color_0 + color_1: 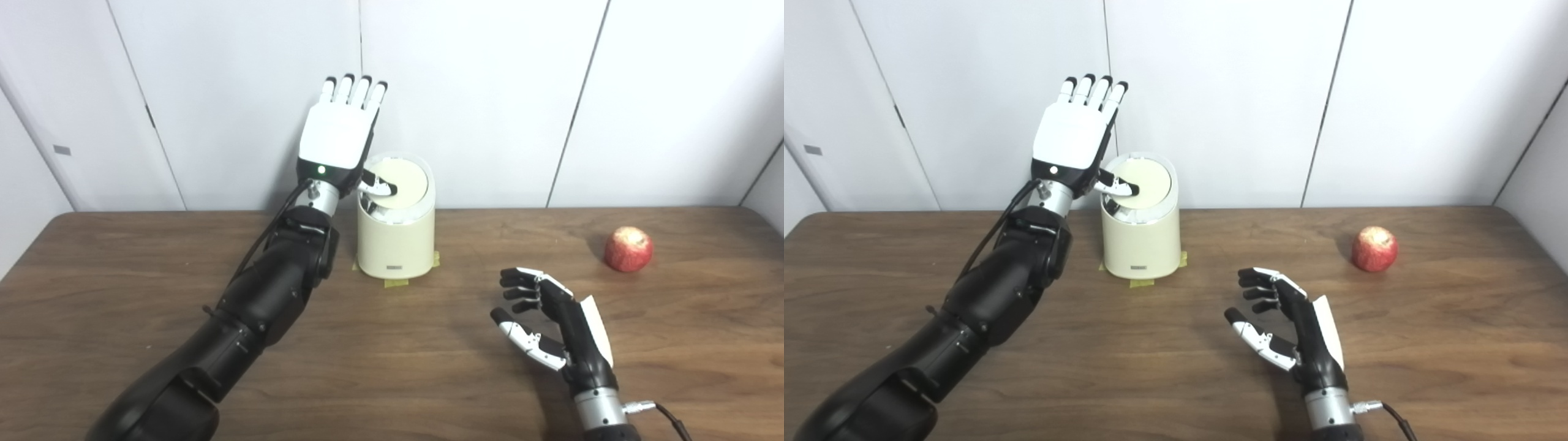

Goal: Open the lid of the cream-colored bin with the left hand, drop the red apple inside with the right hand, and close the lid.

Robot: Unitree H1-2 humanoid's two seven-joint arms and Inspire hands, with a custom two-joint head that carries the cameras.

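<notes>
The cream-colored bin (pixel 395 242) stands at the back of the wooden table, taped down at its base. Its round lid (pixel 401 178) is shut, with a shiny rim showing below its front edge. My left hand (pixel 340 131) is raised upright just left of the bin, fingers straight and apart, holding nothing; its thumb rests on the lid's left part. The red apple (pixel 628 248) lies alone at the right of the table. My right hand (pixel 545 318) hovers low over the table in front of the apple and to its left, fingers loosely curled and apart, empty.
A white panelled wall (pixel 490 92) rises right behind the bin. Yellow tape strips (pixel 397 283) mark the bin's base. The table's far edge (pixel 551 209) runs along the wall. A cable (pixel 670 419) trails from the right wrist.
</notes>
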